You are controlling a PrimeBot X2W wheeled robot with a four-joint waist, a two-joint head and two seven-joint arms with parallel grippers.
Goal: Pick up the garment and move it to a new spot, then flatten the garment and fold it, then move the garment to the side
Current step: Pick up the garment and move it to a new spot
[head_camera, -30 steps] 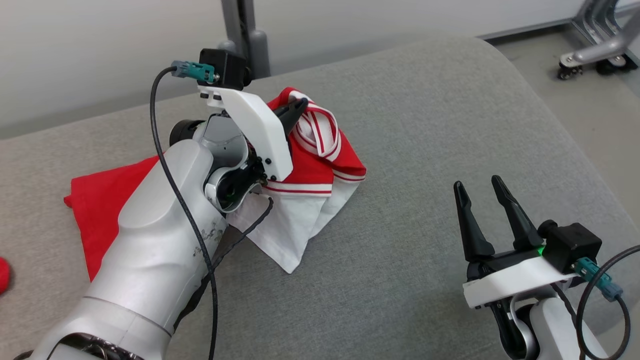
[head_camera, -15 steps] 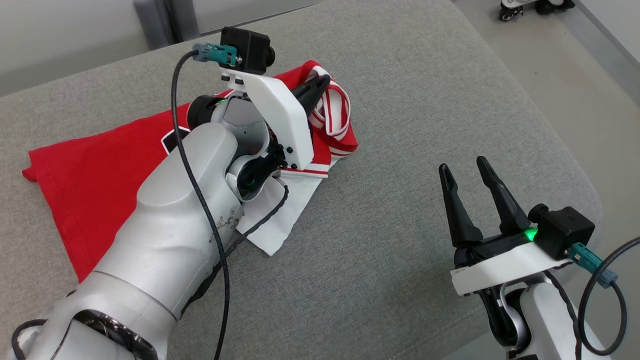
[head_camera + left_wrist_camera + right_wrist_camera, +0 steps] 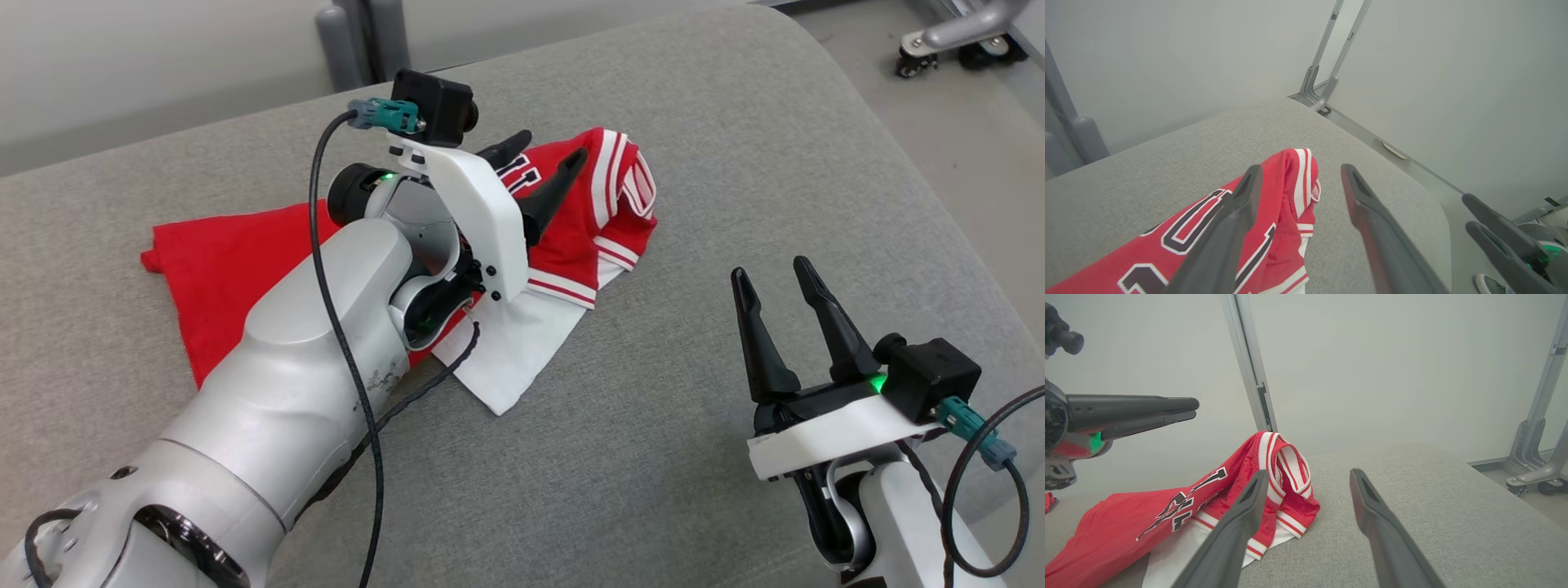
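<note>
**Grey padded surface in a plain, pale room**

A grey, woven-fabric padded surface (image 3: 735, 204) with a rounded corner lies beneath both tools. Beyond the left tool (image 3: 551, 147), past the far edge of the surface, two grey posts (image 3: 388, 37) stand against a pale grey wall (image 3: 163, 65). Out past the right tool (image 3: 771, 269) the surface curves down to a pale floor (image 3: 963, 163). A grey metal frame leg (image 3: 959, 26) on small dark wheels rests there. The light is soft and even.
</note>
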